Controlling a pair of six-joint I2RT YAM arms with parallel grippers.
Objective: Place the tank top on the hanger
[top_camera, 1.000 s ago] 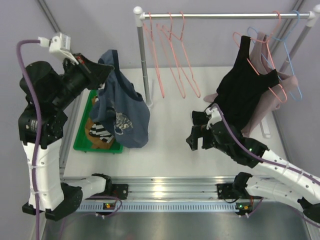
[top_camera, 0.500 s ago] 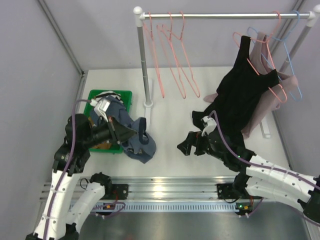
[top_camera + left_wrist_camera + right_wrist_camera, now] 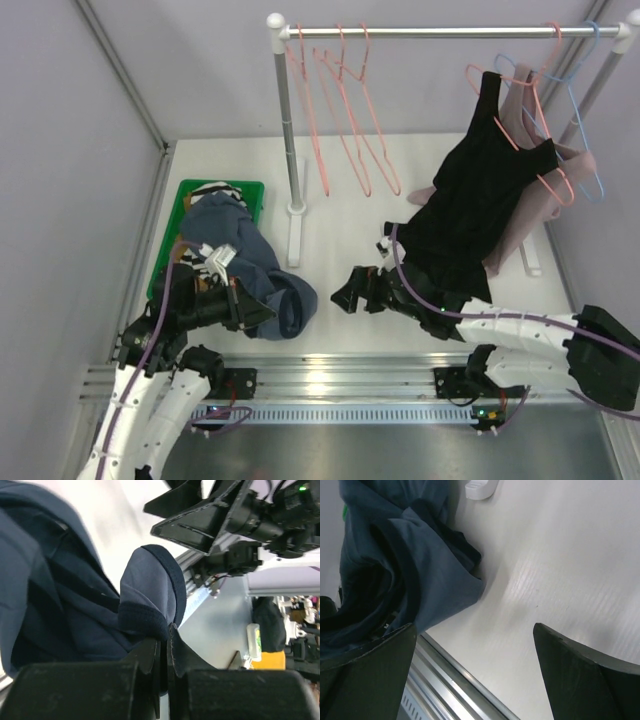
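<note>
The slate-blue tank top [image 3: 255, 270] lies bunched on the white table, trailing from the green tray to the near edge. My left gripper [image 3: 262, 312] is at the near left, shut on a fold of its hemmed edge [image 3: 150, 597]. My right gripper [image 3: 350, 292] is open and empty, just right of the heap; in its wrist view the tank top [image 3: 415, 575] lies at the upper left between the wide-apart fingers [image 3: 580, 672]. Salmon-pink hangers [image 3: 345, 110] hang empty on the left part of the rail.
A green tray [image 3: 170, 250] at the left holds a striped garment. The rack's upright post [image 3: 288, 130] and white foot [image 3: 295, 235] stand mid-table. A black tank top [image 3: 480, 190] and a mauve top [image 3: 540, 215] hang at the right, with a light-blue hanger [image 3: 590, 120].
My left arm has dropped from high above the tray toward the near table edge, bringing the tank top down into a heap. My right gripper has moved left toward it.
</note>
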